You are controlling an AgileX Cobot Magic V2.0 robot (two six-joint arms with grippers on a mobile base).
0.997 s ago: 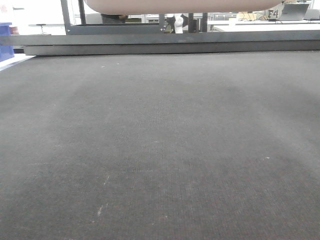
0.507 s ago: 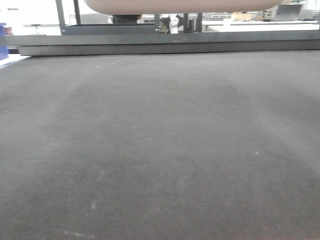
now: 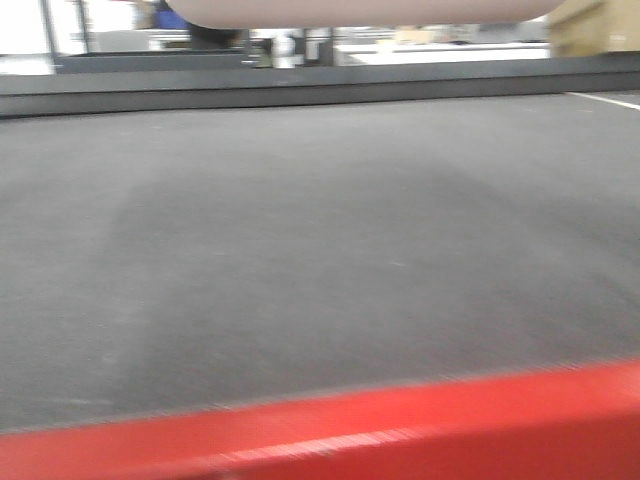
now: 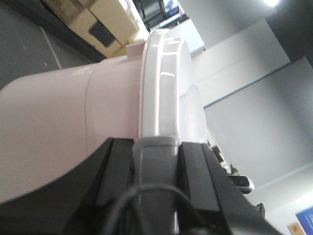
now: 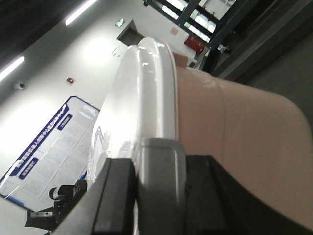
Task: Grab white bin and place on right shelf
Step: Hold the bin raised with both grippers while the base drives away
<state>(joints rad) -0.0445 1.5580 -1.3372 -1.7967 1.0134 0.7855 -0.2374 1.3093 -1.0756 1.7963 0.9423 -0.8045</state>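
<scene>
The white bin (image 4: 58, 112) hangs in the air between my two arms, carried clear of the floor. Its pale pinkish body and glossy white lid rim (image 4: 164, 83) fill the left wrist view. My left gripper (image 4: 155, 147) is shut on the grey handle clip at that end, one black finger (image 4: 115, 171) on each side. In the right wrist view my right gripper (image 5: 160, 164) is shut on the grey clip at the other end of the white bin (image 5: 234, 137). Only the bin's underside (image 3: 360, 10) shows at the top of the front view. The right shelf is out of view.
The grey top of a table or rack fills the front view, blurred by motion. A red band (image 3: 330, 430) crosses its bottom edge. A dark low rail (image 3: 300, 85) runs along the far side, with a cardboard box (image 3: 595, 25) at the top right. Stacked cardboard boxes (image 4: 105, 24) show behind the bin.
The front view has swung to the right: the far rail and posts slid left and the blue crate left the frame. The red band and the cardboard box came into view. Both grips are unchanged.
</scene>
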